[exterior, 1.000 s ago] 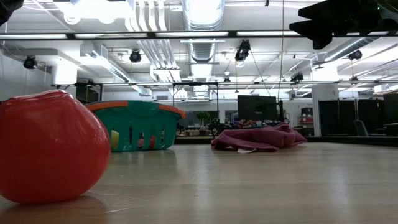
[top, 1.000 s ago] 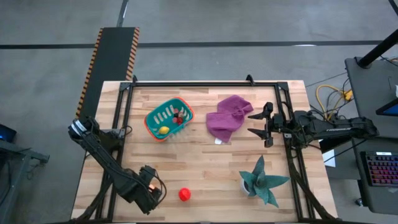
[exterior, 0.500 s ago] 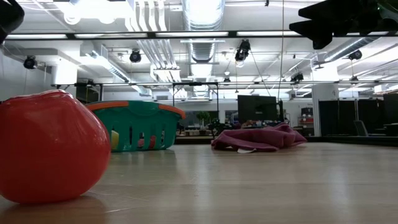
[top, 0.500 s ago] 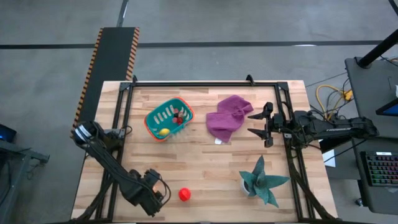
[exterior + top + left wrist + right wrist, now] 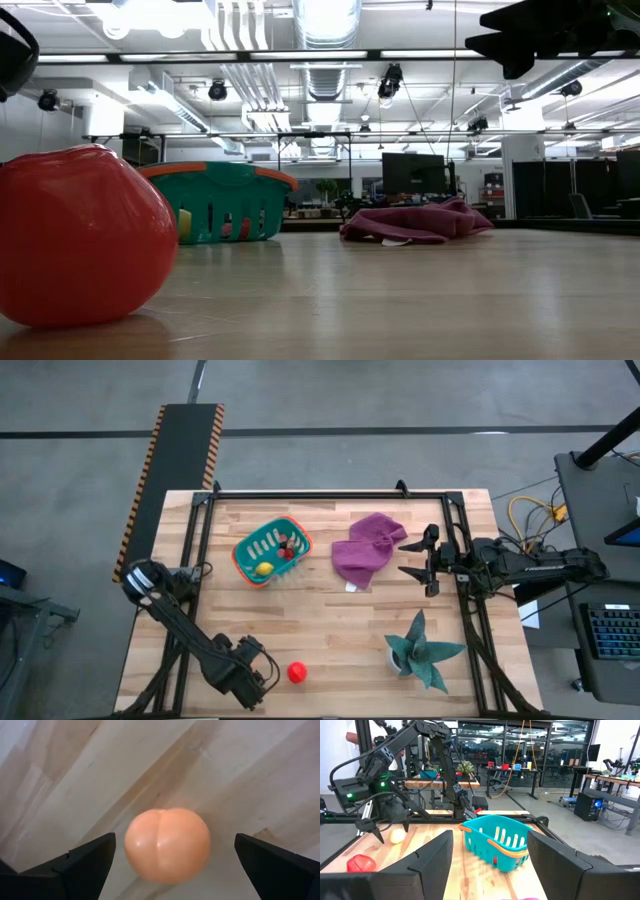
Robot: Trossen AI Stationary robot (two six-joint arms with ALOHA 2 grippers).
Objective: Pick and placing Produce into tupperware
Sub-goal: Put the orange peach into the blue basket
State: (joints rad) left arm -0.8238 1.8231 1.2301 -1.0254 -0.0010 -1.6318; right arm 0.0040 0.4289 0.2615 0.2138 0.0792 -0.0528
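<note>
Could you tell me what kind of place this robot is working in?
Most likely a robotics lab or open workshop. Beyond the wooden table are exposed ceiling ducts, rows of desks with monitors, and another robot arm on a neighbouring bench.

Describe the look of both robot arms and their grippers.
Both arms are dark, nearly black, jointed links. The left gripper has two dark wedge-shaped fingers, and its arm carries a pale band at the base. The right gripper has two dark pointed fingers, with dark cabling trailing behind its arm.
</note>
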